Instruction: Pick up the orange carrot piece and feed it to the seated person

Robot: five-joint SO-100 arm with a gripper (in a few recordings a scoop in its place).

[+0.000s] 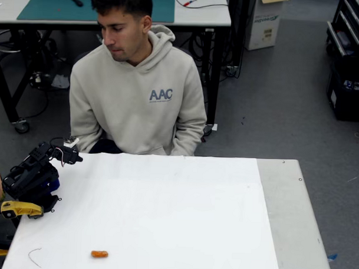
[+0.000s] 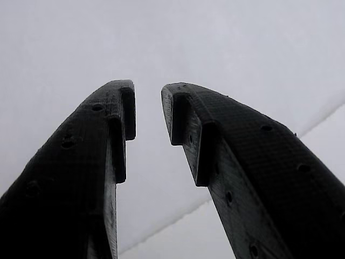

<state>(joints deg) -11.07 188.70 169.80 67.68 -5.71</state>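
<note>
Fixed view: white table (image 1: 165, 216), grey floor (image 1: 275, 96).

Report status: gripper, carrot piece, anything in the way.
Gripper open, empty, over white sheet. Orange carrot piece on table near front edge, untouched. Seated person waiting behind table. Path clear.

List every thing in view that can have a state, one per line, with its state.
gripper: open, a gap between the fingertips, nothing held.
orange carrot piece: lying flat on the white sheet near the front edge, untouched.
seated person: sitting behind the table, head turned down toward the arm.
arm: folded low at the table's left edge in the fixed view.
white sheet: spread flat on the table.
</note>
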